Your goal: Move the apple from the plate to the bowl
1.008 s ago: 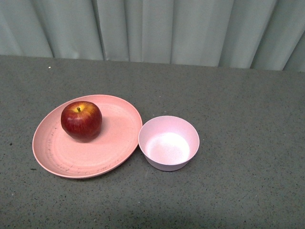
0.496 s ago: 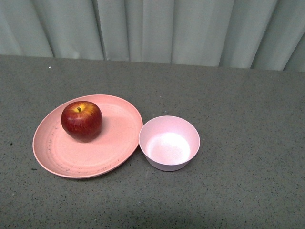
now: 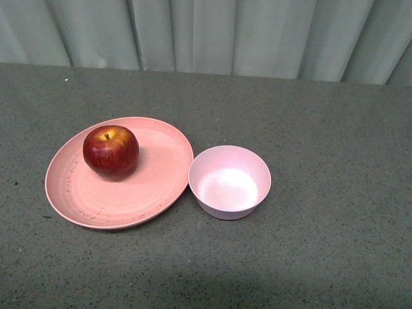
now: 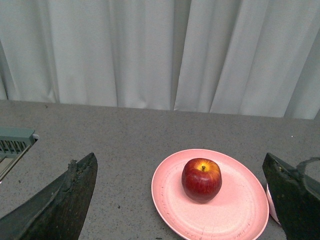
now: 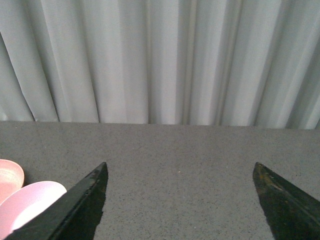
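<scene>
Apple [image 3: 111, 152]: you will find it upright on the plate [image 3: 148, 187], stem up, yellow patch around the stem. It sits off the plate's centre, toward 11 o'clock in the front view.
Plate: flat on the table [image 3: 335, 161], with dark scuffs along its near part, around 6 o'clock.
Bowl [image 3: 226, 190]: upright and empty, at the plate's 3 o'clock. The rims lie just beside each other; you cannot tell from here whether they touch.
Left gripper [image 4: 179, 157]: spread wide with nothing held. In its wrist view you see the apple and plate through the gap between the dark fingers [image 4: 70, 200], well beyond the tips.
Right gripper [image 5: 180, 165]: also spread wide with nothing held. Only bare table shows in the gap. Beside one finger [image 5: 85, 200] you can make out part of the bowl and a sliver of plate.
Backdrop: pale pleated curtain [image 3: 212, 35] along the table's far edge, at 12 o'clock.
</scene>
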You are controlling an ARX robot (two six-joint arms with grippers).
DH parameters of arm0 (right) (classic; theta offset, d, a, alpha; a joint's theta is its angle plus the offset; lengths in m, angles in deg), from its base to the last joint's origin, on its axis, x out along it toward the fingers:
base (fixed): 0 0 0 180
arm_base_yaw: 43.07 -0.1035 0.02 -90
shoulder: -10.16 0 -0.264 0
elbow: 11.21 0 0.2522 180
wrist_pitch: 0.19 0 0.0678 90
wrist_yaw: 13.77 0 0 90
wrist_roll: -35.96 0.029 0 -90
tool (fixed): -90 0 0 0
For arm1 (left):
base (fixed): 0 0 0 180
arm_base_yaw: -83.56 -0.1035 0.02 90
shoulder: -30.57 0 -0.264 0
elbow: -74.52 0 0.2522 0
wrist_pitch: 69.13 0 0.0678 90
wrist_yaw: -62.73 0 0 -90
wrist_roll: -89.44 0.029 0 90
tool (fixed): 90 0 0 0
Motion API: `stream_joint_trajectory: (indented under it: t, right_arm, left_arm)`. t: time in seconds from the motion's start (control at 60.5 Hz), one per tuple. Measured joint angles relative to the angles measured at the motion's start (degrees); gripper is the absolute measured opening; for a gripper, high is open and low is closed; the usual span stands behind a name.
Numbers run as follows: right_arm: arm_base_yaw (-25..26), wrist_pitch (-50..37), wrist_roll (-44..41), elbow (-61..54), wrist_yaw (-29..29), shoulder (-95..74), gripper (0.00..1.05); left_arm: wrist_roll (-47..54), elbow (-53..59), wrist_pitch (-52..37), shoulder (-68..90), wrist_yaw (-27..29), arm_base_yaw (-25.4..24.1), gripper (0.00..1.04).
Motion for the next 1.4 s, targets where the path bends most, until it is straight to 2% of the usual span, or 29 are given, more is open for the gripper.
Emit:
stream_joint_trajectory:
  t: [0.05,0.099,0.165,0.198,0.33,0.479,0.628,0.892,1.404]
  right_arm:
    - [0.00,0.00,0.07,0.00,0.00,0.00,0.97]
    - [0.00,0.00,0.04,0.00,0.00,0.00,0.95]
    - [0.00,0.00,0.04,0.00,0.00,0.00,0.95]
    - [0.00,0.00,0.04,0.00,0.00,0.02,0.95]
    - [0.00,0.00,0.04,0.00,0.02,0.00,0.95]
    - [0.00,0.00,0.04,0.00,0.02,0.02,0.95]
    - [0.00,0.02,0.04,0.00,0.02,0.02,0.95]
    - [0.00,0.00,0.04,0.00,0.02,0.02,0.95]
    - [0.00,0.00,0.04,0.00,0.02,0.02,0.95]
  left_arm:
    - [0.02,0.00,0.00,0.00,0.00,0.00,0.98]
    - [0.00,-0.02,0.04,0.04,0.20,0.02,0.98]
    - [-2.95,-1.99,5.73,4.44,4.76,0.15,0.98]
    - [-3.85,-2.21,5.33,8.07,4.63,-0.50,0.98]
    - [-5.40,-3.98,-6.73,23.89,2.78,-1.07,0.98]
    - [-6.43,-12.70,-23.89,52.22,-0.63,1.84,0.98]
    - [-4.85,-20.74,-31.80,71.97,-0.46,4.22,0.98]
    - [-4.92,-34.53,-29.73,94.57,-1.62,6.54,0.98]
    - [-5.35,-45.29,-21.97,107.25,-5.79,7.89,0.98]
